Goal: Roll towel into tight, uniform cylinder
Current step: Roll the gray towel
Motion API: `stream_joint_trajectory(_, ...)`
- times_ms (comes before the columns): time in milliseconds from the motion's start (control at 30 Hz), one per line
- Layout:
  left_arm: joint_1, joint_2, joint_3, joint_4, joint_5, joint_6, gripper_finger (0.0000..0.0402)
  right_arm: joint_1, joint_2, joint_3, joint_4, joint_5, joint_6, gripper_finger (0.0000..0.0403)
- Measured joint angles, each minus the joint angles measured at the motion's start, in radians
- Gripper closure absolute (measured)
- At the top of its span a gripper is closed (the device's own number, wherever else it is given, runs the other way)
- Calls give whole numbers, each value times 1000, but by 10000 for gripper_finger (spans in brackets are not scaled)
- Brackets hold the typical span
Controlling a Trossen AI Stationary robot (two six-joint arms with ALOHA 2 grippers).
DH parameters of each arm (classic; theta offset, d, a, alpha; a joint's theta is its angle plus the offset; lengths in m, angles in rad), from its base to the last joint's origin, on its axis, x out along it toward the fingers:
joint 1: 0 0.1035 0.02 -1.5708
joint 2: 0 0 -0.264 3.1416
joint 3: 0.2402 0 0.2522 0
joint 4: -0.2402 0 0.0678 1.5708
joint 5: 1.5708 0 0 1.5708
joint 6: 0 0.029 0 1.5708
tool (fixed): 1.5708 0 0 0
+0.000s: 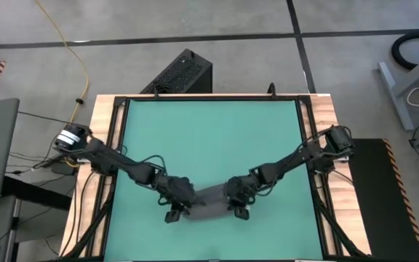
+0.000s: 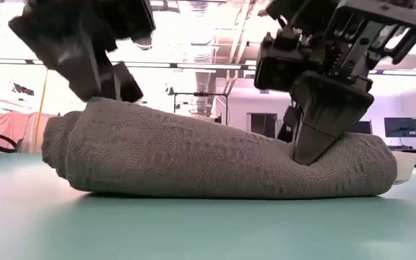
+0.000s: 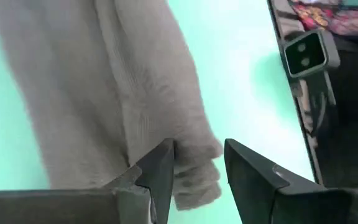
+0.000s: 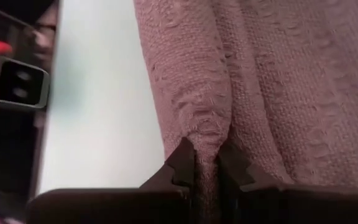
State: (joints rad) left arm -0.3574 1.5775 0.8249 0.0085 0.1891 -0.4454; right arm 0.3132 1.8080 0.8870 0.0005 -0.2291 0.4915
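Observation:
The dark grey towel lies rolled into a thick, uneven cylinder on the green mat, near the table's front edge, lengthwise from left to right. In the low view the towel rests on its underside, and a small white piece shows at its right end. My left gripper is open at the roll's left end, with its fingers astride that end. My right gripper is shut on the roll near its right end. My left gripper stands over the roll's left end, and one finger lies beside the cloth; I cannot tell whether it touches. My right gripper pinches a raised ridge of cloth on top of the roll between its two fingers, near the right end. The fingers point down from above, and the cloth is dented in there. The roll lies on the mat.
The green mat lies free toward the far edge. A wooden and black frame borders the table. A black box stands beyond the far edge. The low camera sits at the near edge, close to the roll.

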Motion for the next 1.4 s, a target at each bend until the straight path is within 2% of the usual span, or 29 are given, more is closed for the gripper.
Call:
stream_joint_trajectory(133,-46,-58,1,13,-162,40,274,-46,1,-85,154,-60,71,356)
stream_joint_trajectory(267,-79,-35,2,158,-271,113,274,-74,1,-126,206,-68,123,356)
stream_joint_trajectory(367,-79,42,4,244,-272,139,274,-86,3,-127,204,-84,130,356)
stream_joint_trajectory(500,-41,145,3,265,-272,130,274,-100,4,-129,215,-96,133,356)
stream_joint_trajectory(633,-7,197,3,268,-252,97,274,-113,4,-129,222,-102,140,351)
stream_joint_trajectory(733,10,206,4,238,-244,87,274,-115,-3,-121,220,-113,133,322)
stream_joint_trajectory(833,19,207,5,217,-230,85,274,-120,-21,-106,210,-157,100,276)
stream_joint_trajectory(933,23,207,5,213,-212,81,274,-132,-64,-98,154,-148,63,230)
stream_joint_trajectory(1067,24,207,5,179,-212,51,274,-159,-157,-98,19,-46,53,194)
stream_joint_trajectory(1200,28,207,1,171,-189,32,277,-149,-276,-99,-86,107,10,185)
stream_joint_trajectory(1300,40,207,-54,271,-128,25,294,-97,-372,-99,-87,215,-22,186)
stream_joint_trajectory(1400,48,207,-162,452,-108,-38,321,12,-432,-97,-49,313,-77,190)
